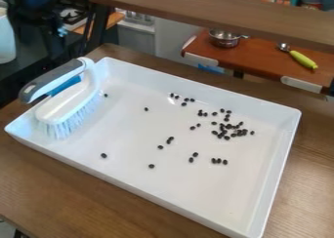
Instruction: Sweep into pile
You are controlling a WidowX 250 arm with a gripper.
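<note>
Work from the near side of the tray (171, 203): a few loose dark pellets (151, 166) lie there, well apart from one another. Beyond them, a denser cluster (228, 129) sits toward the tray's right end, the natural place to gather your pile. They look like dry beans: expect them to be light and hard, quick to roll or skip if you sweep fast.

The brush (78, 98) stands inside the tray's left end, bristles (62, 125) down, with its handle (55, 81) arching above and its grey end over the rim. Expect a fairly light tool with a stiff plastic body and springy bristles. Take it around the middle of the handle, where you should have room underneath; the smooth grip could twist if you pinch it off centre. I can't tell how far open your hand is or whether it has hold of anything.

The tray floor is white, smooth and slightly glossy, so pellets should slide easily, and its raised walls should help contain them. It rests on the wood-grained tabletop (52, 183) and might shift if you press hard.

Farther back, a reddish-brown board (261, 56) carries a metal pot (225, 38) and a green-handled utensil (302, 59), below a wooden shelf (215, 11).
</note>
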